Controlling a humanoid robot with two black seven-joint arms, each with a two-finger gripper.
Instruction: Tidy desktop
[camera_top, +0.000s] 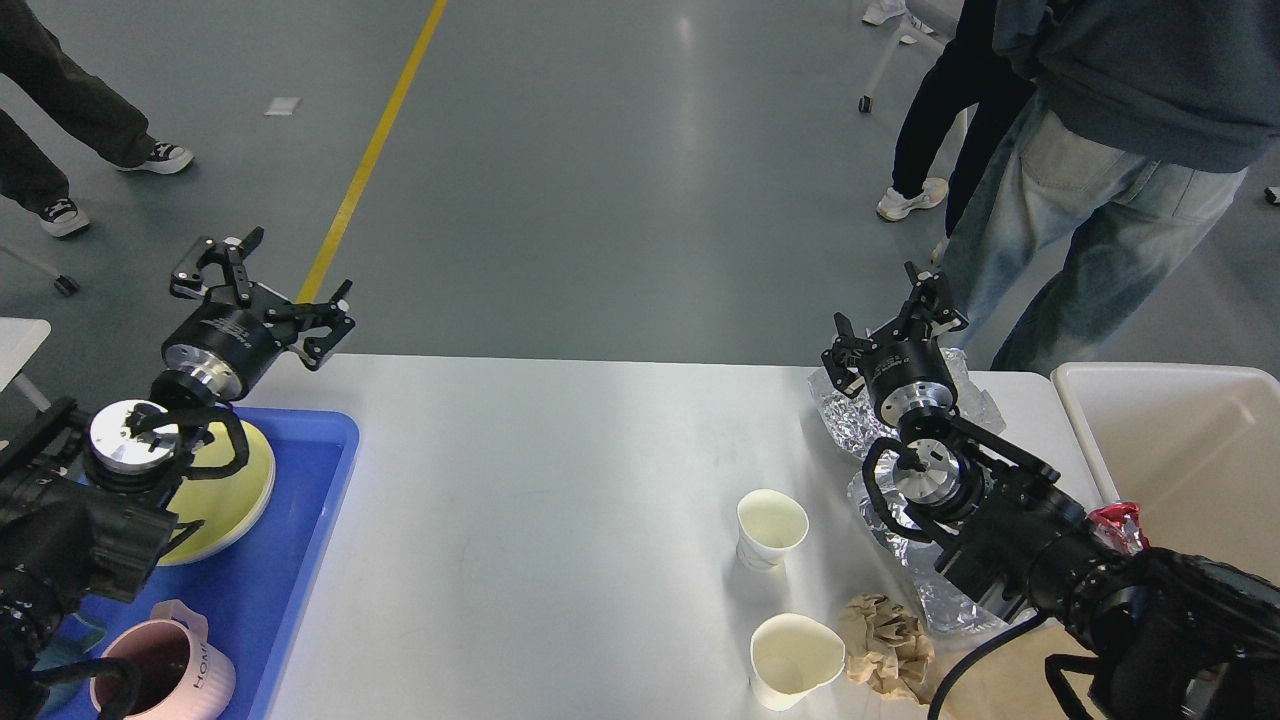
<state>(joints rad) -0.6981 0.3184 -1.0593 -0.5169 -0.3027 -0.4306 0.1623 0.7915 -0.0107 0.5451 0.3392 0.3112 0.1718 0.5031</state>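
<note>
Grey polished floor beyond the table, a yellow line (372, 155) running away across it, and people's legs standing at the far right and far left. The desktop (560, 500) fills the lower half of the view: white, smooth, faintly glossy, rounded far corners.

At its left edge sits a blue tray (300, 540) carrying a yellow plate (235, 490) and, toward the near edge, a pink mug (165, 675). Near the right edge, two white paper cups: one (770, 528) farther in, one (795, 660) close to the near edge, with a crumpled brown paper wad (888, 645) just beside that nearer cup. Crinkled silver foil (850, 410) lies by the far right corner, partly under the right arm. An off-white bin (1180, 450) stands off the right edge.

The left gripper (262, 285) hangs above the far left corner, its arm crossing over the tray, fingers spread wide and empty. The right gripper (895, 325) is raised over the foil at the far edge, fingers parted, holding nothing.
</note>
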